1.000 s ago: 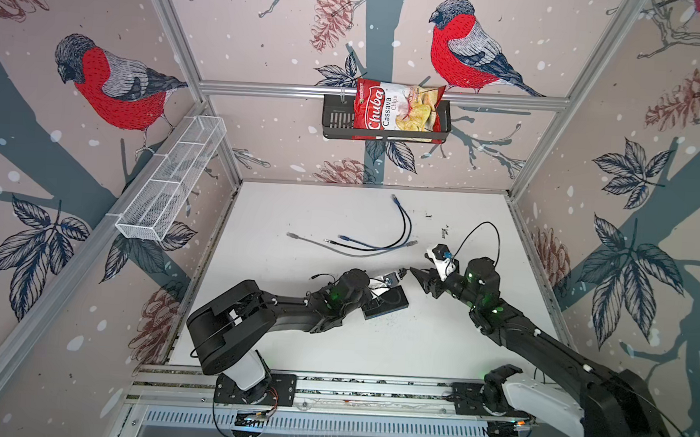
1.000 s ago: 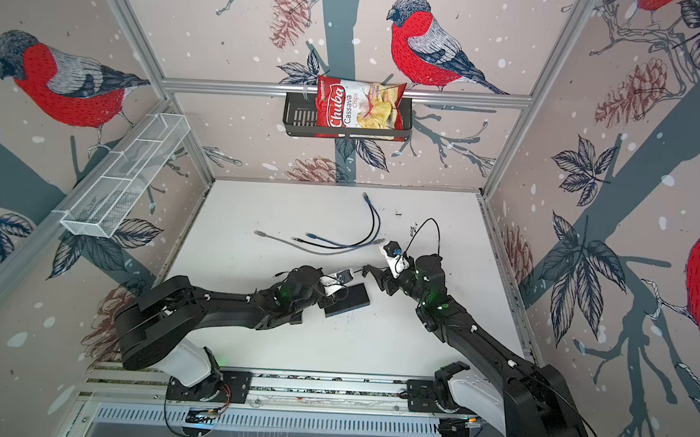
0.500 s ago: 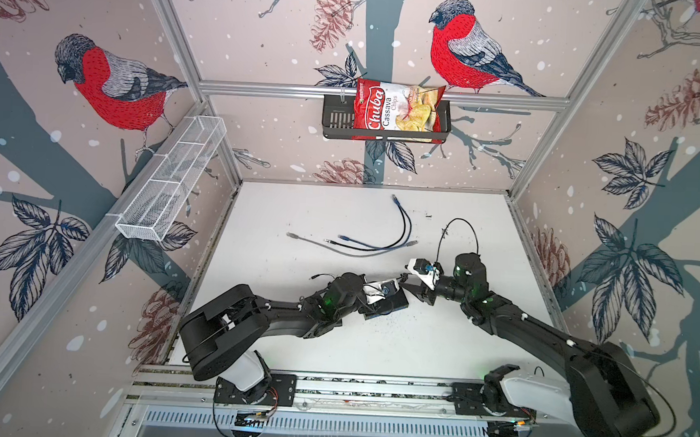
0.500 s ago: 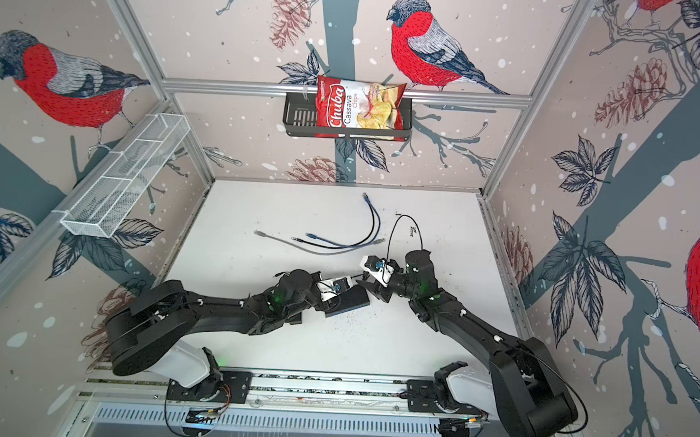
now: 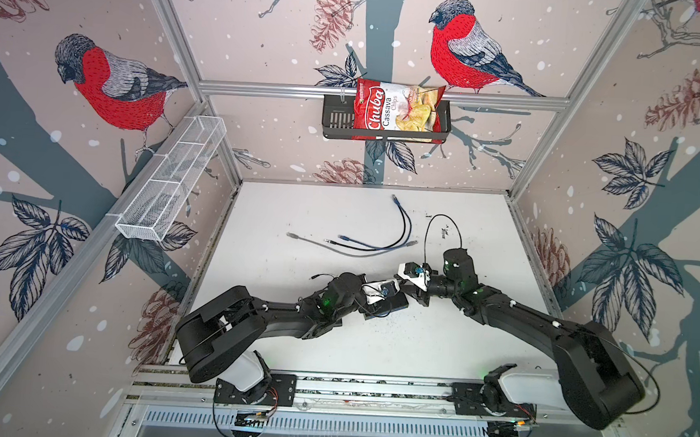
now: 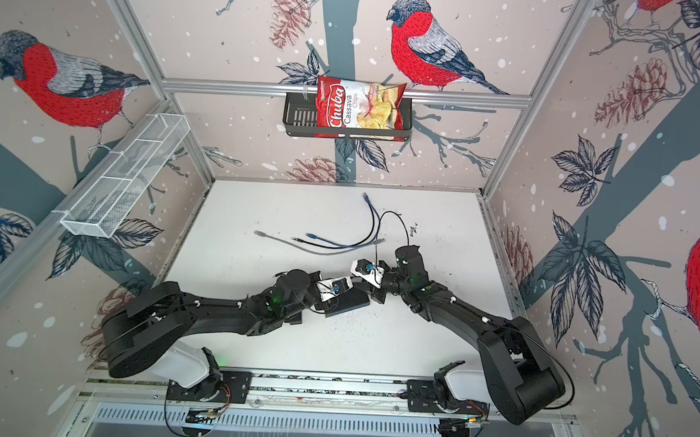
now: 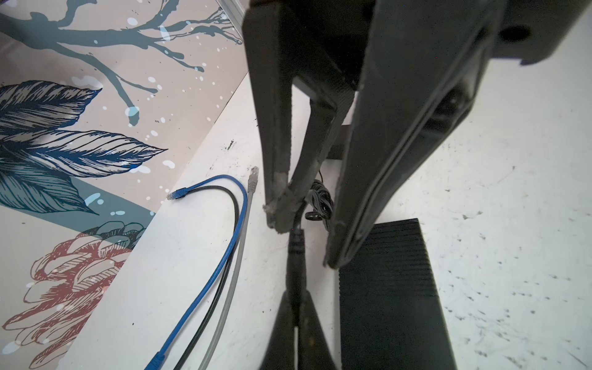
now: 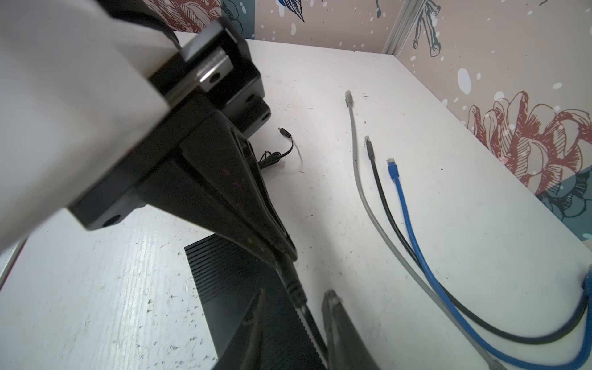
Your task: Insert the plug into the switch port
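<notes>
The switch (image 7: 387, 288) is a black ribbed box lying flat on the white table, seen in both top views (image 5: 391, 306) (image 6: 351, 299). My left gripper (image 7: 297, 293) is shut on a black plug (image 7: 295, 253), held well above the table beside the switch's edge. My right gripper (image 8: 294, 301) faces it, open, its two fingers straddling the plug (image 8: 290, 278) and its cable without visibly touching. In both top views the left gripper (image 5: 399, 290) and right gripper (image 5: 412, 293) meet tip to tip over the switch's far corner. The switch's port is hidden.
Blue, black and grey network cables (image 5: 380, 246) (image 8: 397, 205) lie loose on the table behind the grippers. A thin black lead with a small barrel plug (image 8: 284, 132) lies beside my left arm. A chips bag (image 5: 396, 112) sits in a wall basket; a wire tray (image 5: 167, 187) hangs left.
My right gripper has moved left and down to meet the left gripper at the switch, and its jaws have narrowed around the plug. The left gripper stayed shut on the plug.
</notes>
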`<state>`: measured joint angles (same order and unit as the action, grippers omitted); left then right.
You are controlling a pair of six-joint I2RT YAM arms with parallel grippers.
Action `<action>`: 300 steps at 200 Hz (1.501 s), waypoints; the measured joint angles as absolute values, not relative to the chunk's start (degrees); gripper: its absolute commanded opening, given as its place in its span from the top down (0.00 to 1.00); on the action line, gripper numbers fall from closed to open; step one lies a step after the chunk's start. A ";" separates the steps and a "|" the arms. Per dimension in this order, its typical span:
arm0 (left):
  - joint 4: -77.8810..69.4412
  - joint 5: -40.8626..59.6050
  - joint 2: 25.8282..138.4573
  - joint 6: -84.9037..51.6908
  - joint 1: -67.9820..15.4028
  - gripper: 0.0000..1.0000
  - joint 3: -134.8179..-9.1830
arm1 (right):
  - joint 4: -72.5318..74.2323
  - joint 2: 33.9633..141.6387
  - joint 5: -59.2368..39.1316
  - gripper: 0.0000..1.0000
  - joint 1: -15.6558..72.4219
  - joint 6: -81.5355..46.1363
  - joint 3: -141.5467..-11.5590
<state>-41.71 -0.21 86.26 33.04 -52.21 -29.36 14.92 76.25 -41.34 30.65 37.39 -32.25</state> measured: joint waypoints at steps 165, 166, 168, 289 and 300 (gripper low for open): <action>-45.56 -0.16 85.54 34.33 -52.16 1.00 -26.92 | 15.09 79.66 -46.52 0.85 31.24 37.54 -35.40; -45.56 -0.16 85.54 34.33 -52.16 1.00 -26.92 | 15.07 79.68 -46.52 0.85 31.27 37.54 -35.42; -45.56 -0.16 85.54 34.33 -52.16 1.00 -26.89 | 14.96 79.72 -46.57 0.85 31.27 37.54 -35.48; -46.52 -1.63 85.54 34.22 -52.16 0.34 -26.39 | 12.97 81.21 -47.83 0.98 31.22 37.54 -37.17; -48.18 -2.13 85.41 33.43 -52.16 0.04 -25.78 | 12.62 81.38 -47.22 0.99 31.03 37.28 -37.45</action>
<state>-48.18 -2.13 85.41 33.43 -52.16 -25.78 12.62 81.38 -47.22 31.03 37.28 -37.45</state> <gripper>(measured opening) 0.291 0.097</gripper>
